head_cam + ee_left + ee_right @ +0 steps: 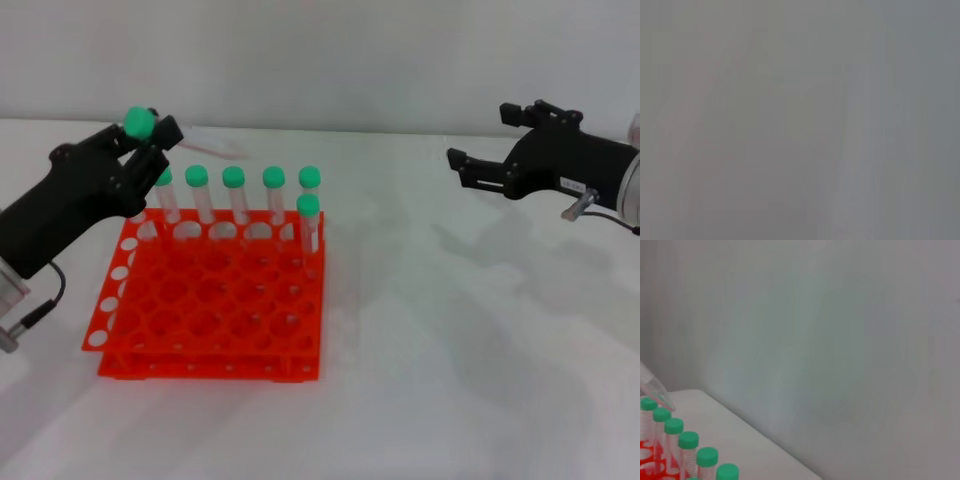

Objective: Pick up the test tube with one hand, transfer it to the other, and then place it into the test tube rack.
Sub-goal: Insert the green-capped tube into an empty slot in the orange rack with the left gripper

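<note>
Left claw (pixel 148 135) clamped on the clear, green-capped test tube (pixel 141 123), above the orange grid rack's (pixel 215 310) 11 o'clock corner. Right claw (pixel 495 140) spread apart, empty, at 3 o'clock over the white bench (pixel 450 350).

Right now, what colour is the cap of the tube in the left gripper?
Green; the cap shows best in the head view.

Test tube rack (pixel 215 310) sits on the tabletop (pixel 450 380), left of centre. Far row of the rack holds a line of capped tubes (pixel 237 195) standing upright in its holes; one further tube (pixel 309 222) stands just nearer, at the right end. Left hand (pixel 140 145) is above the rack's far-left corner, holding the test tube (pixel 195 137), which points away to the far right. Right hand (pixel 510 150) is well apart, at far right above the tabletop.
</note>
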